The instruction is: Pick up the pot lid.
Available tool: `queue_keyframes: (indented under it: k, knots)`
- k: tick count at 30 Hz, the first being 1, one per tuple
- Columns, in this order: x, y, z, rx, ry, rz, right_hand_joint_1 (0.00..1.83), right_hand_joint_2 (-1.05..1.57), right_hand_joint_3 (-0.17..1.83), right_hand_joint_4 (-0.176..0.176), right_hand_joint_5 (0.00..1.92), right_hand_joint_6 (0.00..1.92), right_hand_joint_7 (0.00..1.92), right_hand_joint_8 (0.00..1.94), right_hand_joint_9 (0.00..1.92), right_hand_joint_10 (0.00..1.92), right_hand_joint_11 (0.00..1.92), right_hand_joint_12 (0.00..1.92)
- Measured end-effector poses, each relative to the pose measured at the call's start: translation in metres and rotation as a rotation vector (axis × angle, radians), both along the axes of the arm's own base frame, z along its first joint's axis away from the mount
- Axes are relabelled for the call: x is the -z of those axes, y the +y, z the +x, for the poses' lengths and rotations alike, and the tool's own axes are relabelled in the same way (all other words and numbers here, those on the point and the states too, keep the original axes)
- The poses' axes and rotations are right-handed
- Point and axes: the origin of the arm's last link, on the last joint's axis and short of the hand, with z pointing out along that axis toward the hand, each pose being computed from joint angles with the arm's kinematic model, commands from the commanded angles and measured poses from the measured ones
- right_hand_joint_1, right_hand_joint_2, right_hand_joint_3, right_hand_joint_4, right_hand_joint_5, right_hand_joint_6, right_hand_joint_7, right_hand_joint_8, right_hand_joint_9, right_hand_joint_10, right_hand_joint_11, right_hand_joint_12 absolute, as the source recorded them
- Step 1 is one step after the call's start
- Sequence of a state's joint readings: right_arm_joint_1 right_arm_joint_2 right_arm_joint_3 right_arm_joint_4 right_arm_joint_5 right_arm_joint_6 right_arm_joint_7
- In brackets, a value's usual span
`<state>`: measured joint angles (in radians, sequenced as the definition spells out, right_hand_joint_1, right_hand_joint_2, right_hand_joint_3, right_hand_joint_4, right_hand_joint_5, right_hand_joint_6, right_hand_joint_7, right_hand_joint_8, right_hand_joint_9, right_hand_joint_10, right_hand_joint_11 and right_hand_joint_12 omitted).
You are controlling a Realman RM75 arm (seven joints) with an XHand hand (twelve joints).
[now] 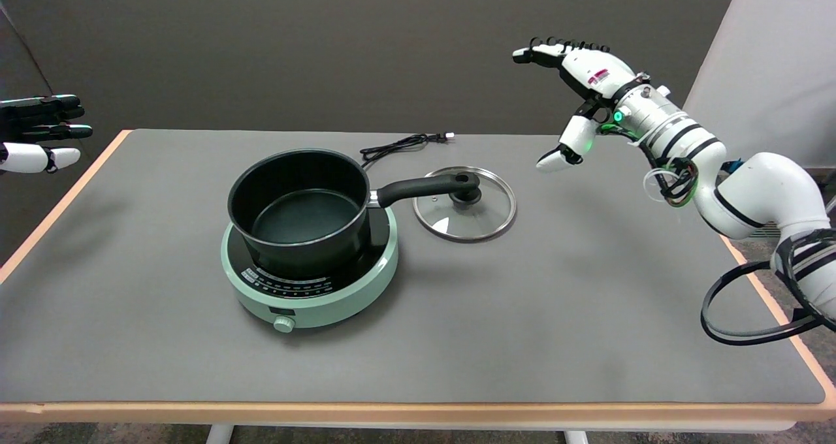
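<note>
Above the table's far right, at about two o'clock from the pot lid (pixel 465 204), the right hand (pixel 573 85) hangs in the air with its fingers spread wide and nothing in them. The lid lies flat on the grey table (pixel 555 300), knob (pixel 465 194) up, just right of the green hotplate (pixel 310 281). The pot (pixel 297 209) sits on that hotplate, and its black handle (pixel 424 186) reaches out over the lid, its tip at the knob. A good grasp likely comes down from the three o'clock side, closing on the knob without nudging the handle. Open room lies to the lid's right and near side; a black cord (pixel 401 145) lies at eleven o'clock, toward the far edge.
</note>
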<state>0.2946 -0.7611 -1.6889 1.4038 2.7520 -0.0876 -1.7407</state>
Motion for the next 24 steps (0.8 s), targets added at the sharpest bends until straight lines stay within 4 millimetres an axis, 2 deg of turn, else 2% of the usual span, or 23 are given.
queue_keyframes:
  k: [10, 24]
  knots:
    - [-0.008, -0.003, -0.006, 0.017, -0.019, -0.040, 1.17, -0.42, 0.90, 0.175, 0.13, 0.13, 0.13, 0.13, 0.13, 0.13, 0.13, 0.13]
    - [-0.018, -0.011, -0.014, 0.036, -0.072, -0.115, 1.14, -0.53, 0.93, 0.176, 0.06, 0.06, 0.06, 0.06, 0.06, 0.06, 0.06, 0.06]
